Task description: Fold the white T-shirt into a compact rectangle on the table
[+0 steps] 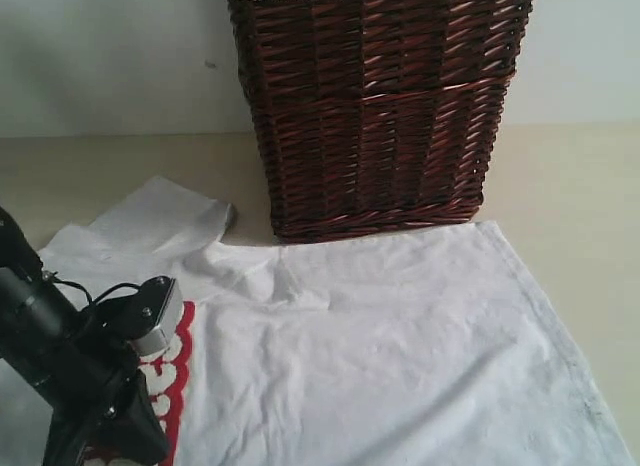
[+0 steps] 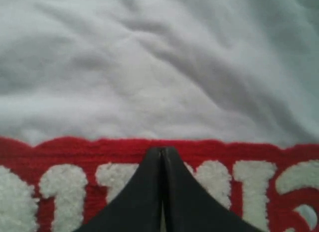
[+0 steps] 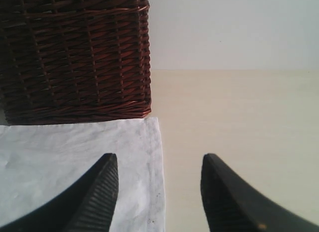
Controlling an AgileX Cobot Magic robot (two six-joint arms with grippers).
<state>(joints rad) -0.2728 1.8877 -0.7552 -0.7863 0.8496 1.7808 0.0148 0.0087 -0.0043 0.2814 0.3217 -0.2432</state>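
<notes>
The white T-shirt (image 1: 380, 346) lies spread out and mostly flat on the pale surface (image 1: 570, 186), with low wrinkles across its middle. One sleeve (image 1: 160, 221) points away to the far left in the exterior view. Its red-edged lettering (image 2: 99, 150) shows at the near left. The far edge of the cloth runs right up to the foot of the dark wicker basket (image 1: 380, 106), which stands behind it.

As a judgement, this is light, limp cotton. It will sag from any one held point, crease easily and slide on the smooth surface, so a fold needs the cloth carried over rather than pushed. The fluffy letters look thicker than the plain fabric (likely a little stiffer to bend across). The best holds look to be edges and corners, such as the hem corner, the side seam and the sleeve, where a pinch catches both layers. The flat middle offers nothing to grip.

The left fingers (image 2: 144, 192) are pressed together tip to tip directly over the lettering band, and no cloth shows between them. The left arm (image 1: 80, 366) reaches in from the near left corner. The right fingers (image 3: 99, 192) stand wide apart and empty over the shirt's corner beside the basket, one over cloth and the other over bare surface.
</notes>
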